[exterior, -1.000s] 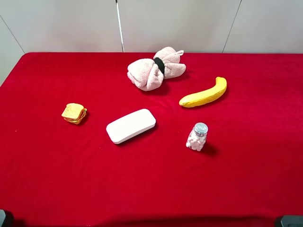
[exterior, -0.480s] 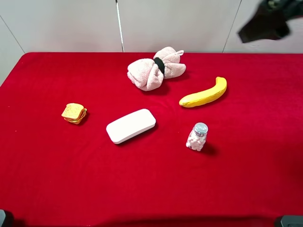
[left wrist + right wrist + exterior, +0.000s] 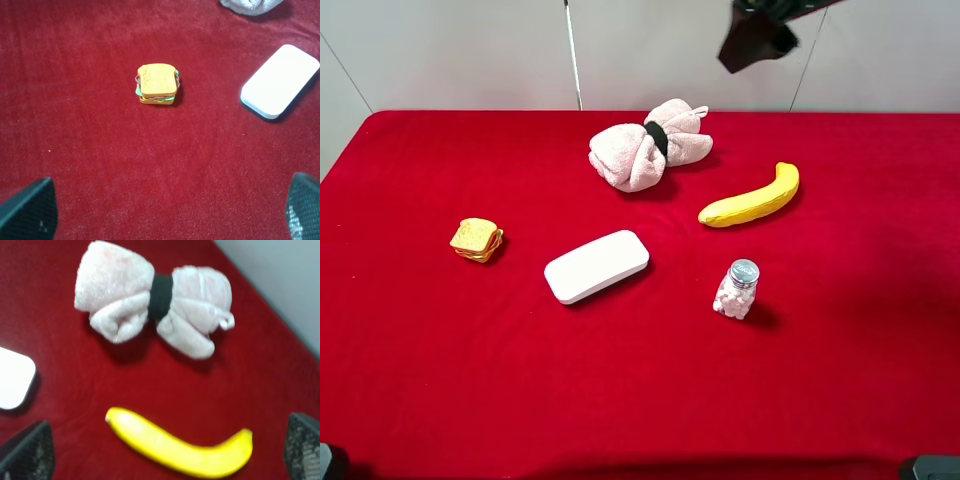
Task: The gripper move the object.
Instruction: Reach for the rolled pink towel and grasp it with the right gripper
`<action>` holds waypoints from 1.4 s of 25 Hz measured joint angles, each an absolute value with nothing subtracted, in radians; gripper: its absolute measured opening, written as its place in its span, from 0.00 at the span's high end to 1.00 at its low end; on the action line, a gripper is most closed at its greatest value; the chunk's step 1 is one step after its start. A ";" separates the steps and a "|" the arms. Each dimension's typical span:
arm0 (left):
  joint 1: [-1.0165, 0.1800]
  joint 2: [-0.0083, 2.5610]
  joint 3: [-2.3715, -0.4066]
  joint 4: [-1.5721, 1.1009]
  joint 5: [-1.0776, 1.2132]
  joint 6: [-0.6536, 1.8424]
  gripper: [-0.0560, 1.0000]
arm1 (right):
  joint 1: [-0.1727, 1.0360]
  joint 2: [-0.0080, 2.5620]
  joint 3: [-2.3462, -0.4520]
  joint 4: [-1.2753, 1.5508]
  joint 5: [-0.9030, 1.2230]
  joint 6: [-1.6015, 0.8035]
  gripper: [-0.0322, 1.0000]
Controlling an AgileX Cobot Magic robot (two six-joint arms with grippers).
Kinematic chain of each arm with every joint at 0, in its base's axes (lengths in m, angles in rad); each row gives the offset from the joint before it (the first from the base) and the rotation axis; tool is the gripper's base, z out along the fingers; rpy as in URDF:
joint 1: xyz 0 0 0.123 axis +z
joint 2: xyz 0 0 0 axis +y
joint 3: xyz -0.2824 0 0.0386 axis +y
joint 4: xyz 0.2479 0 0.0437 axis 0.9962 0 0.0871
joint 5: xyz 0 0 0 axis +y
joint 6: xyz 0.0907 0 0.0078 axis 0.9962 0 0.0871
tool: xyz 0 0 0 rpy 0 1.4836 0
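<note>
Approach: right gripper (image 3: 164, 452) is up off the tabletop (image 3: 420, 380), jaws spread wide, nothing held.
Object (image 3: 650, 150) lies loose just behind the banana (image 3: 752, 197), not touching it. Right wrist view puts the banana btwn gripper & object. Gripper is prob. kept high w/ jaws apart so it can drop over the black band (image 3: 161, 296). Left gripper (image 3: 170, 212) is likewise spread & empty, well apart from the banana.
</note>
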State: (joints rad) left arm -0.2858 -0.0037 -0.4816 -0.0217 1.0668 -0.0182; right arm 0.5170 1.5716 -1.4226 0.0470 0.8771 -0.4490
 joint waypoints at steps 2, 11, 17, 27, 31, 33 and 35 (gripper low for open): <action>-0.286 -0.004 -0.482 -0.022 1.067 -0.018 0.10 | 0.527 1.620 -1.471 0.034 0.877 -0.473 0.30; -0.286 -0.004 -0.482 -0.022 1.067 -0.018 0.10 | 0.563 1.837 -1.710 0.012 0.929 -0.576 0.30; -0.286 -0.004 -0.482 -0.022 1.067 -0.018 0.10 | 0.578 1.947 -1.807 0.007 0.982 -0.714 0.30; -0.286 -0.004 -0.482 -0.020 1.067 -0.018 0.10 | 0.578 2.043 -1.823 0.010 0.922 -0.932 0.30; -0.286 -0.004 -0.482 -0.020 1.067 -0.018 0.10 | 0.578 2.080 -1.824 0.012 0.884 -0.961 0.30; -0.286 -0.004 -0.482 -0.020 1.067 -0.018 0.10 | 0.578 2.099 -1.831 0.015 0.874 -0.970 0.30; -0.286 -0.004 -0.482 -0.020 1.067 -0.018 0.10 | 0.581 2.126 -1.852 0.020 0.870 -0.974 0.30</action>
